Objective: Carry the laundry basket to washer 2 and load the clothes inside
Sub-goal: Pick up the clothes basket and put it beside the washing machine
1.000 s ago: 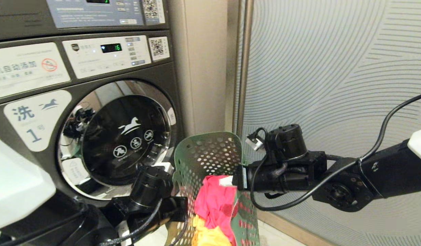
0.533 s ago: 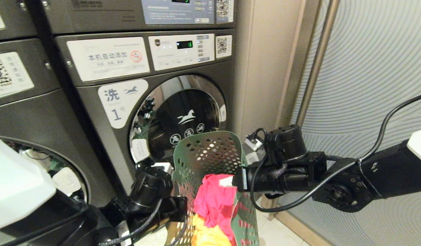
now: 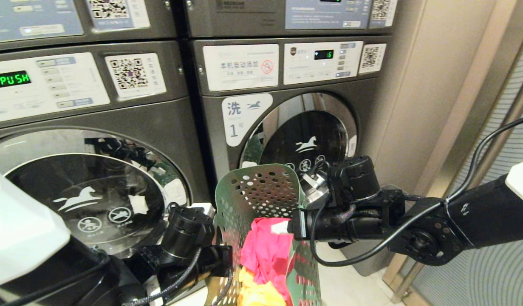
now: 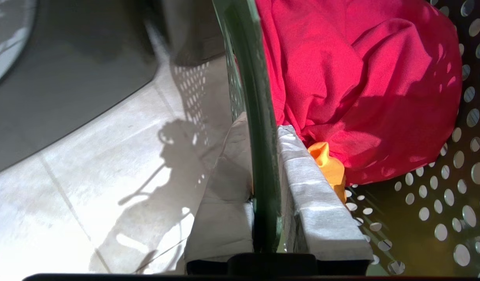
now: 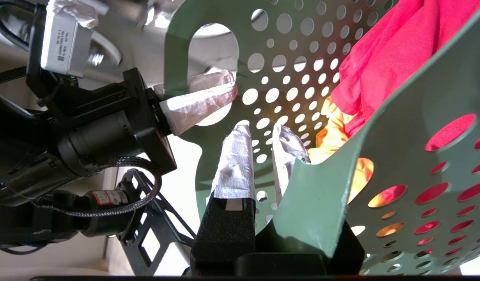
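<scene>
The green perforated laundry basket hangs between my two arms in front of the washers. The clothes lie inside: a magenta-pink garment on top of a yellow-orange one. My left gripper is shut on the basket's left rim, one padded finger on each side of the wall. My right gripper reaches in at the right wall, shut on the wall's edge. A washer with a lit PUSH display stands at the left; its number label is out of view, so I cannot tell if it is washer 2.
The washer labelled 1 stands straight behind the basket, door closed, display lit. A beige wall and a ribbed panel close off the right. Pale floor tiles lie under the basket. More machines are stacked above.
The whole view has swung left: washer 1 has slid from the left to the centre-right and a second washer has come into sight. Arms and basket keep their places relative to me.
</scene>
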